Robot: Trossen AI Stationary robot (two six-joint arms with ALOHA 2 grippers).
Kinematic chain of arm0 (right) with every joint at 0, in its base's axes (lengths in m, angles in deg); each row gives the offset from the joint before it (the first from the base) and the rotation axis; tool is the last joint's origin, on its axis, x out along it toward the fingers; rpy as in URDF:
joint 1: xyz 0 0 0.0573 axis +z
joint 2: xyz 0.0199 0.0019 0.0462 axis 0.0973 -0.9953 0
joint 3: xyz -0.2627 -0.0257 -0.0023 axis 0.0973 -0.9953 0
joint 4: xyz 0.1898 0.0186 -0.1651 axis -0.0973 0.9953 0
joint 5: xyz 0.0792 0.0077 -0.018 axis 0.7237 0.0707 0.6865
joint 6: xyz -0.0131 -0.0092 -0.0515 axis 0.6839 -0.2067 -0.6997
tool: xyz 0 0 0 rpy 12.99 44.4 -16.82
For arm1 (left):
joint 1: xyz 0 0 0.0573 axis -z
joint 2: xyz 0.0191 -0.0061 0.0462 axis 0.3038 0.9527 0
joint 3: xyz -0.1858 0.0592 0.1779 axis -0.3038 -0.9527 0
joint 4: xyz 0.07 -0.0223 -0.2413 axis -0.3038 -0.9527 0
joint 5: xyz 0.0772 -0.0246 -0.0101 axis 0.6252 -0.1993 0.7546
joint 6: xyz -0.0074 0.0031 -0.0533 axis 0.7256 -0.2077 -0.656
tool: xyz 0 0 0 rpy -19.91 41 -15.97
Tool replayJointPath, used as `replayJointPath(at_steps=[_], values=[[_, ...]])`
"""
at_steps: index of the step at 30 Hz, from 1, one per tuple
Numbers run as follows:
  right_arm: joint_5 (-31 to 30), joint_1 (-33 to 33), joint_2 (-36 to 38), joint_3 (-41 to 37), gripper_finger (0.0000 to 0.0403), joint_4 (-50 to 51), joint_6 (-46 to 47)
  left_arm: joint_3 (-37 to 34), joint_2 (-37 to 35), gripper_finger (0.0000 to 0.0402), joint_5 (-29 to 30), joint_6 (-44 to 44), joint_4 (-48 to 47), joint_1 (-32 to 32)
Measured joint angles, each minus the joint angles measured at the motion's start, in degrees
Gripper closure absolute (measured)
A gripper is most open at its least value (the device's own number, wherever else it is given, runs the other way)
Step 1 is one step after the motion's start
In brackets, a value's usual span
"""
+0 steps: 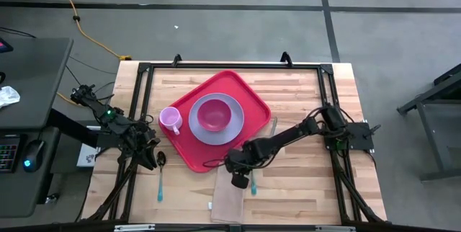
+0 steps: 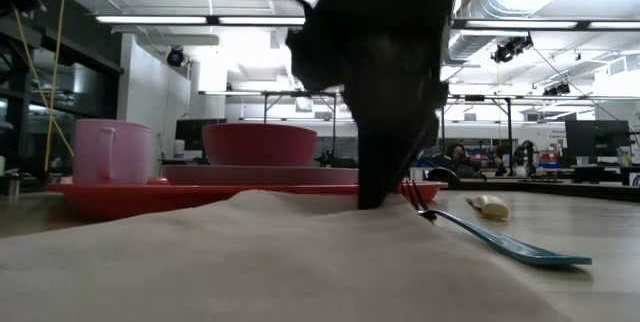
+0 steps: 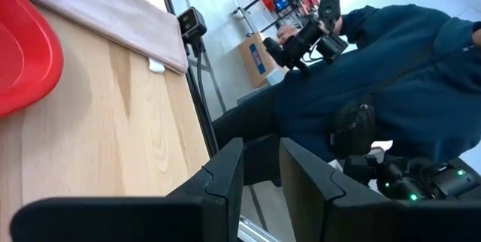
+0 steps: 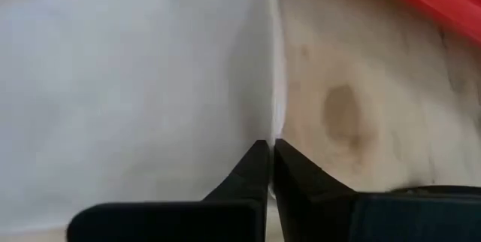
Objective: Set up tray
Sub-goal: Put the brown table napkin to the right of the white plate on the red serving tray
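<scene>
The red tray (image 1: 241, 88) lies mid-table and carries a lavender plate (image 1: 194, 122) with a dark pink bowl (image 1: 214, 114) on it, and a pink cup (image 1: 170, 119). A beige napkin (image 1: 229, 204) lies flat near the front edge, with a teal fork (image 1: 253, 186) beside it. My right gripper (image 1: 240, 179) is shut at the napkin's far right part. My left gripper (image 1: 149, 149) waits open at the table's left side, its fingers (image 3: 225, 170) holding nothing. A teal-handled spoon (image 1: 160, 178) lies by it. My right gripper pinches the napkin's far edge (image 4: 275, 118) between its two fingertips, near the napkin's right corner. The fingers come steeply from above, pointing down. The cloth rises a little at the fingers (image 2: 375, 187); the rest of the napkin (image 2: 250, 252) lies on the table.
The fork (image 2: 500, 240) lies close beside the right gripper, its tines toward it. A small white piece (image 2: 490, 205) lies on the wood near the napkin. A black frame (image 1: 216, 66) runs around the table top. A person in a dark blue jacket (image 3: 391, 69) stands beyond the table.
</scene>
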Motion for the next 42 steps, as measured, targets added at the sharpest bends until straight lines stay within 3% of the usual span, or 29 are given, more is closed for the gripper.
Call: replayJointPath(at_steps=[20,42], values=[[-6.1,0.8,0.3,13.6,0.0402,18.2,-1.3,0.0,0.0,0.0284,-0.1,0.7,-2.1,0.0],[-15.0,-3.2,0.5,18.1,0.0403,29.2,-1.4,0.0,0.0,0.0284,-0.5,1.8,-2.1,0.0]])
